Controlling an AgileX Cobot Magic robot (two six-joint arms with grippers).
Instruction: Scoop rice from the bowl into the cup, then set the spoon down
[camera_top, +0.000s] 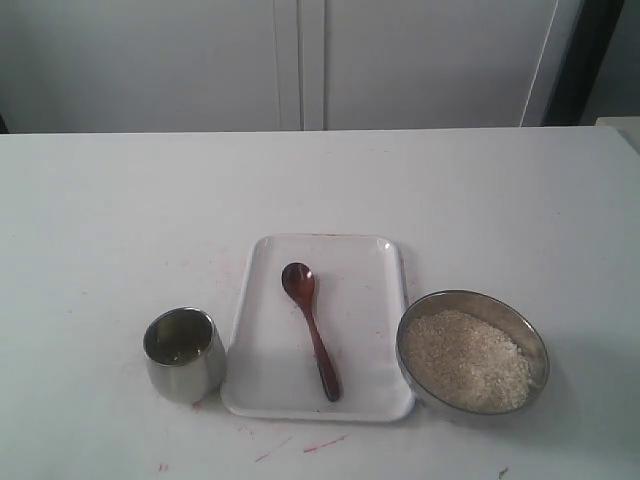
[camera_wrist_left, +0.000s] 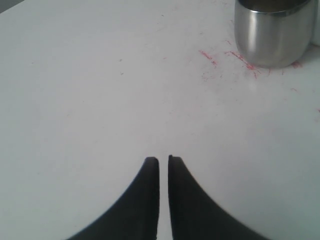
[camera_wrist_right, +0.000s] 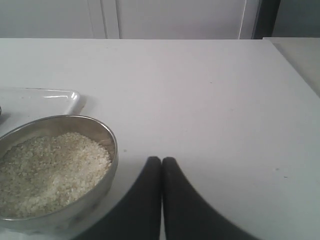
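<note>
Spoon (camera_top: 311, 330) — light, stiff wood, lies flat on tray (camera_top: 372, 270); likely slides, so judge slim handle mid-length best hold — left gripper (camera_wrist_left: 163, 160) slightly open, right gripper (camera_wrist_right: 161, 161) clenched, both empty.

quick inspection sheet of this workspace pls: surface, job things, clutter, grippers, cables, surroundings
surface: white table, with red marks near the cup and in front of the tray
spoon: lies flat on the white tray, not gripped
bowl: right of the tray, holds rice
cup: upright, left of the tray, contents cannot be told
clutter: nothing seen
left gripper: open by only a thin slit, holds nothing, over bare table short of the cup
right gripper: shut, holds nothing, beside the bowl
cables: nothing seen
surroundings: white cabinet doors behind the table
</note>
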